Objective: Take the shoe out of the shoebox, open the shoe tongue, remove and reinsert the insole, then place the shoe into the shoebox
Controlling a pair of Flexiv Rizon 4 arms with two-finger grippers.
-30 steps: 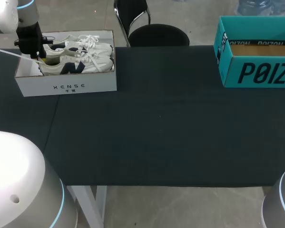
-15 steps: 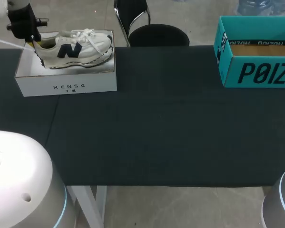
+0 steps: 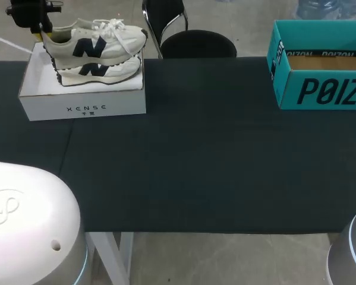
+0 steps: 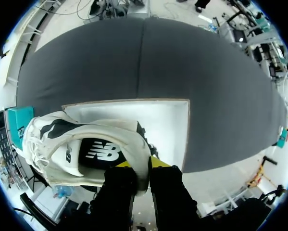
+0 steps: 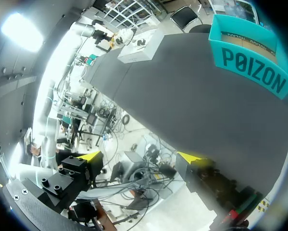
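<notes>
A white shoe (image 3: 100, 44) with a navy letter hangs over the open white shoebox (image 3: 85, 108) at the table's far left. My left gripper (image 3: 38, 27) is shut on its heel. In the left wrist view the yellow-tipped left gripper (image 4: 139, 166) pinches the heel collar of the shoe (image 4: 62, 139), with the shoebox (image 4: 158, 120) below it. A second matching shoe (image 3: 103, 70) still lies in the box. In the right wrist view my right gripper (image 5: 141, 159) is open and holds nothing, off the table's edge. It looks across to the distant white shoebox (image 5: 139, 48).
A teal cardboard box (image 3: 320, 89) stands open at the table's far right, also seen as the teal box (image 5: 249, 72) in the right wrist view. The dark table top (image 3: 213, 160) stretches between the two boxes.
My left gripper has lifted the shoe by its heel up out of the shoebox, toward the far edge. The second shoe stayed in the box.
</notes>
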